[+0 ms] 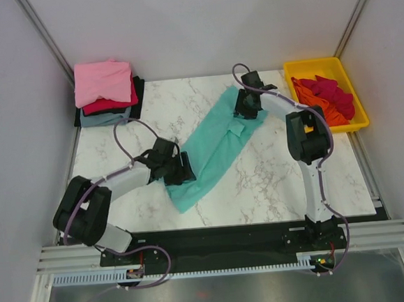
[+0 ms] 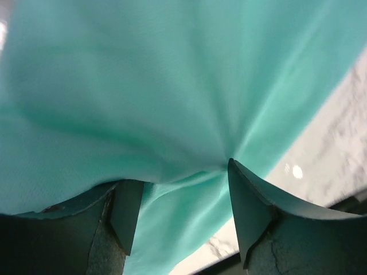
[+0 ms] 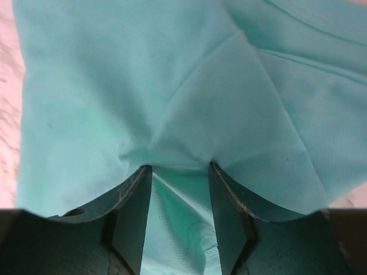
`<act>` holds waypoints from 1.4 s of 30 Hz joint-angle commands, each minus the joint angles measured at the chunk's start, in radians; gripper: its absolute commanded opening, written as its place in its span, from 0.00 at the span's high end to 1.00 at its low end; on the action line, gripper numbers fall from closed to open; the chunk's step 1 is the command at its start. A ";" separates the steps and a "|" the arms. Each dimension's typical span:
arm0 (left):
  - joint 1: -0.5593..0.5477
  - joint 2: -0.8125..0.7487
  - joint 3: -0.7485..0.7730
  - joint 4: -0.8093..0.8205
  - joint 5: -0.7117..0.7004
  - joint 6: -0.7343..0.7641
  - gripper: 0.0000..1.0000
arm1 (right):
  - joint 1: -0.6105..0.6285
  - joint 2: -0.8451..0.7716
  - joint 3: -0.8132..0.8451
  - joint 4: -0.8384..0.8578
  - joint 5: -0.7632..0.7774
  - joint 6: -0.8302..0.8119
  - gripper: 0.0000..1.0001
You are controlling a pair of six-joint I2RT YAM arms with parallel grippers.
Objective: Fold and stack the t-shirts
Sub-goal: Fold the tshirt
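Note:
A teal-green t-shirt (image 1: 219, 146), folded into a long band, lies diagonally across the marble table. My left gripper (image 1: 179, 168) is at the band's lower left edge. In the left wrist view its fingers (image 2: 123, 212) stand well apart, with teal cloth (image 2: 172, 86) between and over them. My right gripper (image 1: 248, 109) is on the band's upper right end. In the right wrist view its jaws (image 3: 180, 172) are about half open, with a ridge of the teal cloth (image 3: 172, 86) between them. A stack of folded shirts, pink on top (image 1: 102, 82), sits at the back left.
A yellow tray (image 1: 354, 121) at the back right holds crumpled orange (image 1: 313, 97) and crimson (image 1: 337, 91) shirts. Grey walls enclose the table on the left, back and right. Bare marble (image 1: 288, 179) shows in front of the shirt.

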 commanded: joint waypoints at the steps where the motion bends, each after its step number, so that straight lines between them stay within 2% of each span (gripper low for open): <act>1: -0.131 -0.050 -0.164 0.072 0.117 -0.207 0.32 | 0.020 0.172 0.182 -0.081 -0.115 -0.022 0.47; 2: -0.163 -0.061 -0.181 0.124 0.113 -0.240 0.32 | 0.023 0.201 0.274 -0.081 -0.133 -0.021 0.46; 5: -0.288 -0.053 -0.212 0.228 0.102 -0.344 0.32 | 0.046 0.316 0.405 -0.061 -0.213 -0.037 0.42; 8: -0.383 0.016 -0.157 0.251 0.087 -0.381 0.32 | 0.068 0.413 0.563 -0.045 -0.274 -0.033 0.39; 15: -0.487 0.062 -0.064 0.233 0.073 -0.444 0.32 | 0.075 0.494 0.559 0.073 -0.328 -0.025 0.35; 19: -0.570 0.018 -0.002 0.134 0.038 -0.468 0.32 | 0.074 0.493 0.534 0.091 -0.310 -0.048 0.36; 25: -0.671 -0.163 0.163 -0.093 -0.118 -0.421 0.32 | 0.068 0.444 0.510 0.106 -0.258 -0.016 0.35; 28: -0.675 -0.286 0.168 -0.196 -0.203 -0.381 0.32 | 0.058 0.404 0.499 0.116 -0.284 -0.005 0.32; 34: -0.673 -0.472 0.127 -0.368 -0.385 -0.300 0.30 | 0.048 0.299 0.482 0.116 -0.331 0.016 0.20; 37: -0.664 -0.561 0.093 -0.414 -0.457 -0.283 0.28 | 0.042 0.211 0.488 0.117 -0.370 0.007 0.15; 40: -0.639 -0.604 0.065 -0.442 -0.481 -0.275 0.27 | 0.028 0.077 0.456 0.110 -0.388 -0.025 0.06; 42: -0.629 -0.616 0.053 -0.444 -0.479 -0.272 0.27 | 0.017 -0.067 0.346 0.102 -0.362 -0.046 0.06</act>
